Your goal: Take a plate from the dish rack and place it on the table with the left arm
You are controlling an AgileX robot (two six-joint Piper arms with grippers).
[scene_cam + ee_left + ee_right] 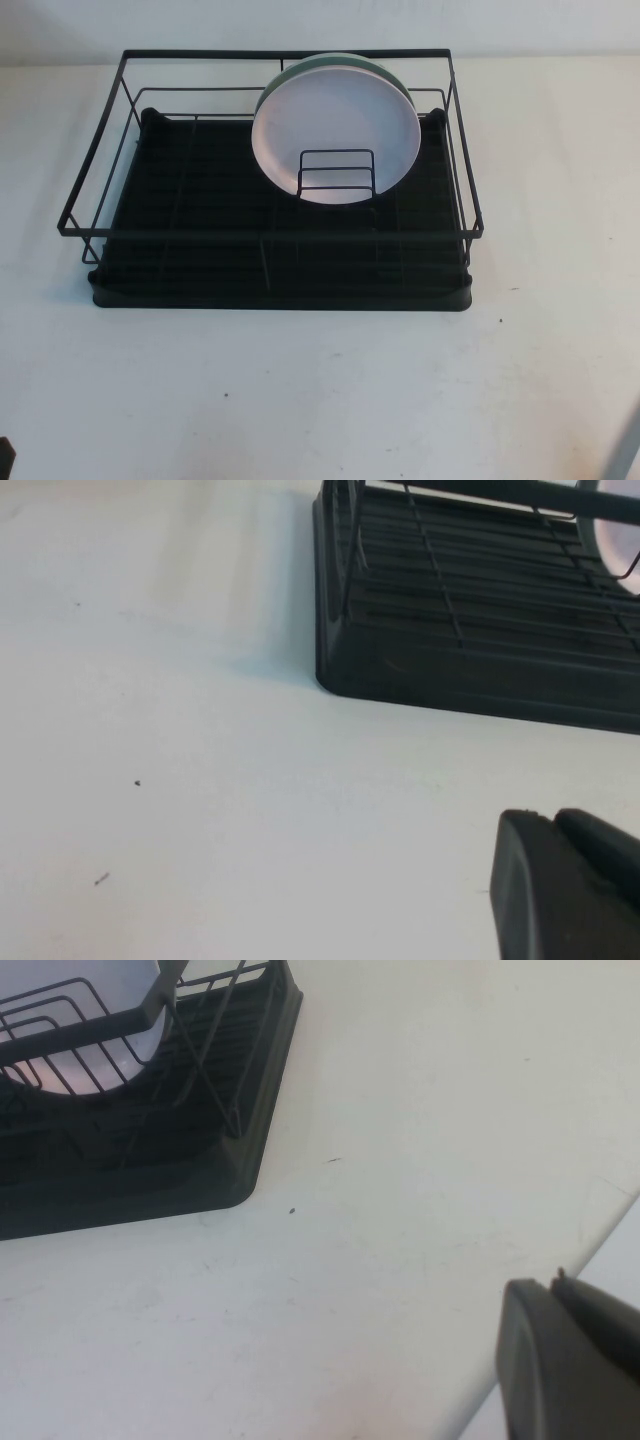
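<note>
High view: nothing done yet. Pale pink plate (335, 128) upright in the small wire holder (336, 170), upper centre of frame, teal-green plate (385, 72) right behind it, both inside the dish rack (270, 240) on the white tabletop (300, 400). Left arm barely visible at lower-left corner.

Left wrist view: left gripper (565, 885) at lower right, low over bare tabletop, short of the rack; jaws' opening impossible to tell.

Right wrist view: right gripper (570, 1360) at lower right, parked away from the rack; likewise impossible to tell.

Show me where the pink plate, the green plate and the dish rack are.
pink plate (335, 115), high view, on its flat face.
green plate (300, 66), high view, on its rim behind the pink one.
dish rack (200, 262), high view, on its ribbed tray.
</note>
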